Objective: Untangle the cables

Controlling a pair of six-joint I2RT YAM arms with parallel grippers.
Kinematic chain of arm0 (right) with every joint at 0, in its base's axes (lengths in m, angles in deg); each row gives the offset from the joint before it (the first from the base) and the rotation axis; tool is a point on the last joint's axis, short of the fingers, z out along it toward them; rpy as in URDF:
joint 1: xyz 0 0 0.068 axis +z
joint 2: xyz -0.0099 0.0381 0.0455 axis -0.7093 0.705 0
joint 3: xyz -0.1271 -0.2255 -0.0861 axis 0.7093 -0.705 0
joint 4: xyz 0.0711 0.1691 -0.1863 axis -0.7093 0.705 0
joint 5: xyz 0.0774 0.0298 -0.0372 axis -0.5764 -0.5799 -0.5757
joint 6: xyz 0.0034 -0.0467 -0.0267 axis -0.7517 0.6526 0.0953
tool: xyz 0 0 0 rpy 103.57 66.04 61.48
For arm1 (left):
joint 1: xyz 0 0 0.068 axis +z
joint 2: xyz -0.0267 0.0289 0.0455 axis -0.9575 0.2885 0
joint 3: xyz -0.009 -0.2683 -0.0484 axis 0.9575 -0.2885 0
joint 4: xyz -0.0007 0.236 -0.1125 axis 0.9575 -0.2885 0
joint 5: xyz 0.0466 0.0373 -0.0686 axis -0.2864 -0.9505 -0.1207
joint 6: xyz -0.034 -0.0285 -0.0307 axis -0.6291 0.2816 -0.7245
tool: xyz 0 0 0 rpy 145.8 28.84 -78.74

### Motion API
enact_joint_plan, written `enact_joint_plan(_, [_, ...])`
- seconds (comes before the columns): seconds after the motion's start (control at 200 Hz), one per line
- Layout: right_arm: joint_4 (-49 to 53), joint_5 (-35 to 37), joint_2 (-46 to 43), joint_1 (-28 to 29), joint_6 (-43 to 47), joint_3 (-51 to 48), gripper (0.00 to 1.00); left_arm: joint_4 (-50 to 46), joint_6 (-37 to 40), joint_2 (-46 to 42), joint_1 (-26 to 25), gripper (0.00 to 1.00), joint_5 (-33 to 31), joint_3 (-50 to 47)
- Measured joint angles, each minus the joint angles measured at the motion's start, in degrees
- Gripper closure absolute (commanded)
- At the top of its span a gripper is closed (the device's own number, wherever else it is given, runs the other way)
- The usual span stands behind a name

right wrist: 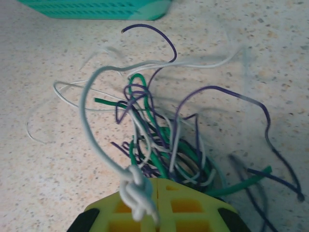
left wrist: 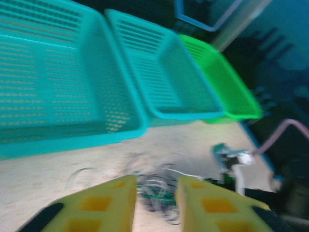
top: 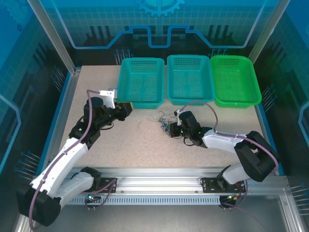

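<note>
Cables (top: 164, 123): one tangled clump of thin pale, green and purple strands on the bench (top: 120, 145), beyond its middle toward the far edge. Located just in front of the gap between the left teal basket (top: 141, 82) and the middle teal basket (top: 188, 79). Strands not yet separated.

Right gripper (top: 173, 129): at the right-hand, nearer side of the clump, touching it.

Right fingers (right wrist: 188, 210): yellow, pressed together with no gap. A pale strand, knotted at that spot, pinched in the seam between them.

Cables (right wrist: 159, 135), right wrist view: green and purple loops fanning out from the fingertips across the bench. One purple end curling up toward the basket wall; one pale loop arching above the rest.

Left gripper (top: 128, 108): by the near left corner of the left teal basket, to the left of the clump and apart from it.

Left fingers (left wrist: 113, 203): yellow, parted by a moderate gap, aimed at the clump lying on the bench ahead of the tips. Wrist view blurred; no contact with any strand.

Baskets: three side by side along the far edge, with the green basket (top: 234, 79) toward the far right corner.
</note>
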Motion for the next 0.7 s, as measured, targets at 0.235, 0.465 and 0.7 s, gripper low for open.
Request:
enact_joint_plan(0.235, [1.64, -3.89, -2.01, 0.11, 1.79, 2.64, 1.0, 5.49, 4.9, 14.21, -6.54, 0.47, 2.25, -0.31])
enact_joint_plan(0.465, [4.48, -8.79, -10.23, 0.15, 5.9, 2.78, 1.0, 10.01, 7.56, 25.7, -8.37, 0.33, 1.99, -1.57])
enact_joint_plan(0.7, [7.87, -12.81, -20.94, -0.15, 8.85, 2.62, 1.0, 20.72, 7.69, 30.25, -11.02, 0.24, 6.67, -4.72])
